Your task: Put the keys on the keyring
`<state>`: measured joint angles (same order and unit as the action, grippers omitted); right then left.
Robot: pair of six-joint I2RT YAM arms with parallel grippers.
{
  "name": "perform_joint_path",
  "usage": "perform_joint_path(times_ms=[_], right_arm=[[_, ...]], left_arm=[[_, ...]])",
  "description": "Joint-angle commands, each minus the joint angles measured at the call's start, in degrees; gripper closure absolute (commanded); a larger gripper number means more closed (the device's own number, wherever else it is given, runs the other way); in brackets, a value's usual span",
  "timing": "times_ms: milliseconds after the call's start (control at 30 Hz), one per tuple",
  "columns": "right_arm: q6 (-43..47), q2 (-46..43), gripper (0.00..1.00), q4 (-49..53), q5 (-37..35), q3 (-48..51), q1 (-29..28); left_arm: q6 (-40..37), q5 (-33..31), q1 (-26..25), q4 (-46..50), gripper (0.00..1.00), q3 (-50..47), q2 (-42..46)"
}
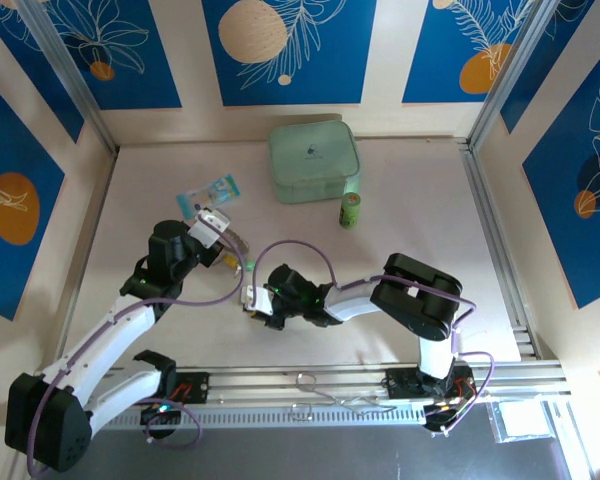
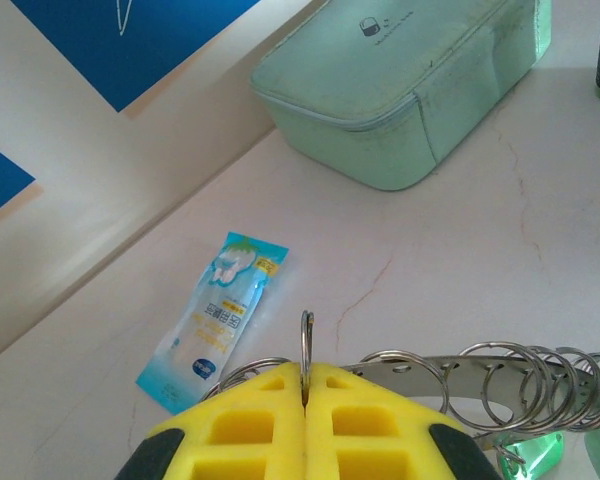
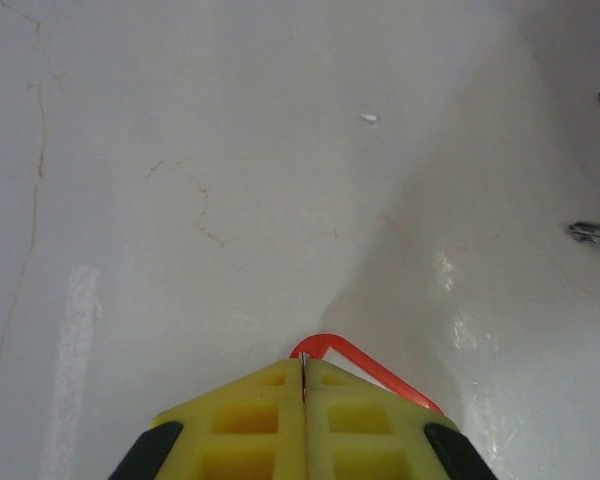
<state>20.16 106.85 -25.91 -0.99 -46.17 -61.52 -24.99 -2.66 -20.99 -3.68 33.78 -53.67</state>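
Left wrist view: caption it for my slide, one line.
Left gripper shut on the keyring, with a blue sachet and mint-green case on the table beyond.

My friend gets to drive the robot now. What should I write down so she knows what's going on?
The left gripper has its fingers shut on one small loop of the large silvery beaded metal keyring.
The right gripper has its fingers shut on what looks like a red-headed key.
A green key head sits beside the keyring. I cannot tell if it is threaded on.
Done: ring and red key are both gripped.
Left: thread the red key onto the ring, then the other keys.
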Motion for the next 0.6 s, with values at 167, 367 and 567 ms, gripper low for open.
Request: perform_joint_path(times_ms=[167,367,567], right_arm=[[-2.08,-5.79,1.00,3.81,3.62,2.64,2.12],[-11.44,-17.14,1.00,11.34,2.40,8.98,3.68],[-25.06,-27.14,1.00,24.21,-1.63,11.62,4.45]], left_arm=[[-0.71,4.92,0.84,-1.51,1.00,-0.20,1.25],[-1.20,16.86,0.78,-0.33,1.00,0.18,-0.02],[-2.20,31.32,0.69,2.02,1.00,1.42,-3.55]])
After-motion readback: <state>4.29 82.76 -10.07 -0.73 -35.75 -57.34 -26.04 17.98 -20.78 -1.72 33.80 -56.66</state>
